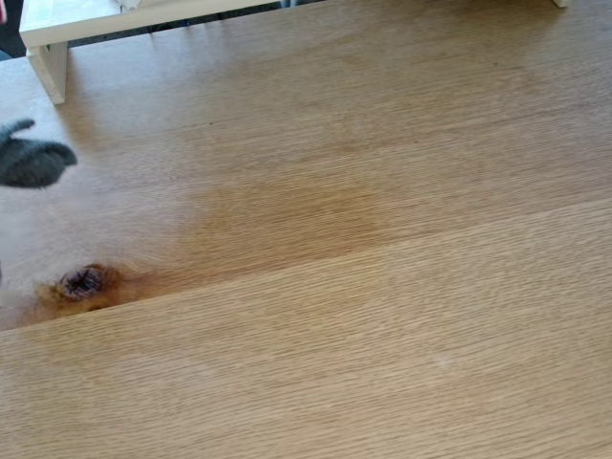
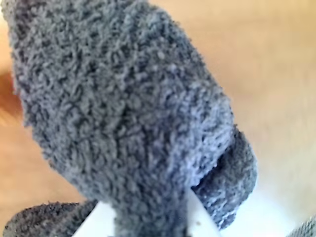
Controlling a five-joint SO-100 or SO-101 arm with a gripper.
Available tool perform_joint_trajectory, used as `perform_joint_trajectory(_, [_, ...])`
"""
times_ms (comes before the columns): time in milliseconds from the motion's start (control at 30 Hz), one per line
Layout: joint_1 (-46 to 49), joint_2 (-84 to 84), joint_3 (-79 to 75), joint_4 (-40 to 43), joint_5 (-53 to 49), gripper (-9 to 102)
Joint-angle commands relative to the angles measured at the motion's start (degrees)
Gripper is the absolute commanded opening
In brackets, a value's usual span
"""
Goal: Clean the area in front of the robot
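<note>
1. Tabletop (image 1: 382, 316): broad light-oak surface with fine straight grain, taking up almost all of the fixed view. A long seam between boards runs from lower left up to the right edge.
2. Knot (image 1: 81, 282): dark brown, just above the seam near the left edge of the fixed view.
3. Cloth (image 1: 33, 161): fuzzy dark grey fabric, entering the fixed view at its left edge. In the wrist view it hangs close before the lens as a thick bunched fold (image 2: 128, 113).
4. Gripper (image 2: 148, 224): white finger parts show at the bottom of the wrist view with the cloth bunched between and over them; it appears clamped on the cloth, though the fingertips themselves are hidden.
5. White stand (image 1: 57, 48): pale wooden leg and shelf edge at the top left of the fixed view.
6. Governing relation: nearly all the bare tabletop lies to the right of the cloth in the fixed view, so a wiping stroke would need to travel rightward, roughly along the grain.
</note>
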Motion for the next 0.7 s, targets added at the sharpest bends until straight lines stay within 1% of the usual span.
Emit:
perform_joint_trajectory(0, [6.8, 18.9, 19.6, -8.1, -6.9, 0])
perform_joint_trajectory(200, [13.6, 28.5, 49.3, -30.8, -18.4, 0])
perform_joint_trajectory(367, [15.2, 29.9, 64.8, -48.8, -20.9, 0])
perform_joint_trajectory(433, [15.5, 29.6, 67.6, -53.7, -19.9, 12])
perform_joint_trajectory(500, [15.5, 29.3, 68.5, -56.6, -17.6, 23])
perform_joint_trajectory(600, [15.0, 31.0, 68.4, -58.1, -14.2, 33])
perform_joint_trajectory(633, [14.3, 32.4, 68.4, -57.8, -13.3, 38])
perform_joint_trajectory(667, [13.3, 34.1, 68.4, -56.9, -12.6, 40])
